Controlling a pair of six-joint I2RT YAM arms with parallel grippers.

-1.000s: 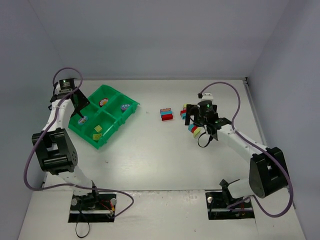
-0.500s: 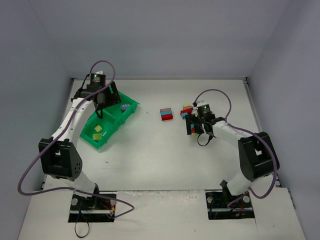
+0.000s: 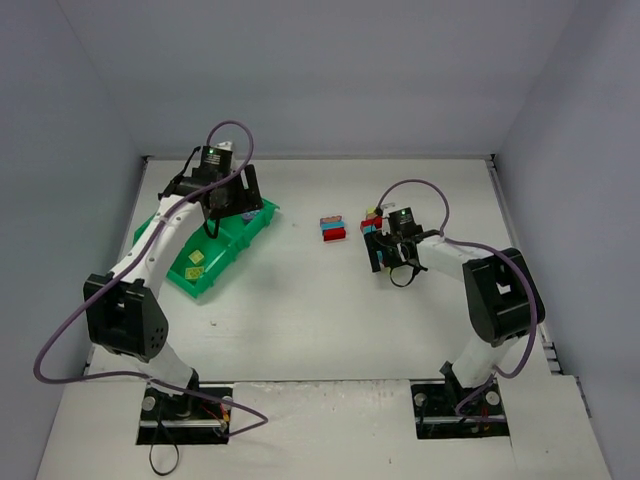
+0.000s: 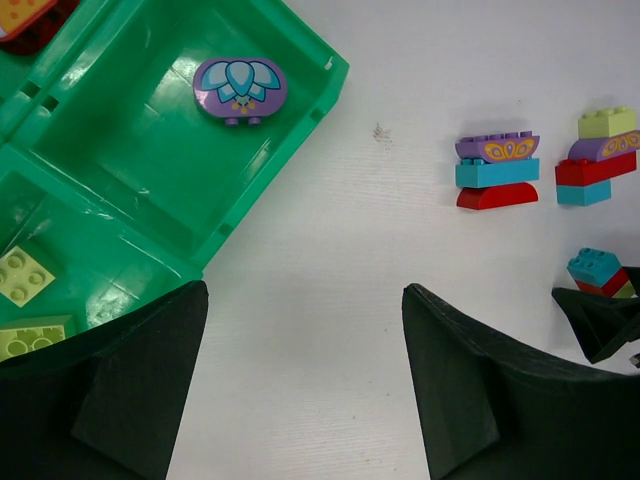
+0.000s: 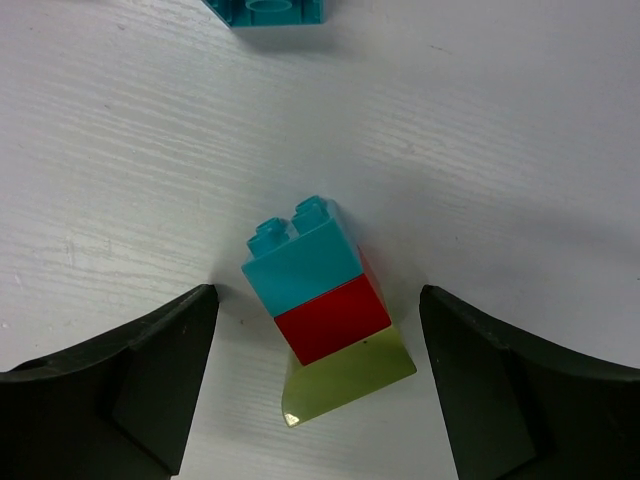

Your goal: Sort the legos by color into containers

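Observation:
My right gripper (image 5: 318, 290) (image 3: 386, 256) is open and low over the table. A small lego stack of cyan, red and yellow-green (image 5: 322, 300) lies tilted between its fingers, with a gap on each side. My left gripper (image 4: 303, 290) (image 3: 238, 196) is open and empty above bare table, beside the right corner of the green tray (image 4: 270, 170) (image 3: 200, 288). One compartment holds a purple piece (image 4: 240, 88), and another holds two yellow-green bricks (image 4: 22, 275). A purple-cyan-red stack (image 4: 495, 172) (image 3: 332, 228) stands mid-table.
A taller stack of yellow-green, purple, red and cyan (image 4: 598, 158) (image 3: 371, 221) stands just beyond the right gripper. Part of a cyan brick (image 5: 270, 10) shows at the top edge of the right wrist view. Grey walls close in the table.
The left arm has swung right from the tray's left side to its far right corner, and its jaws have opened wider. The right gripper has dropped over the small stack, its jaws narrowing.

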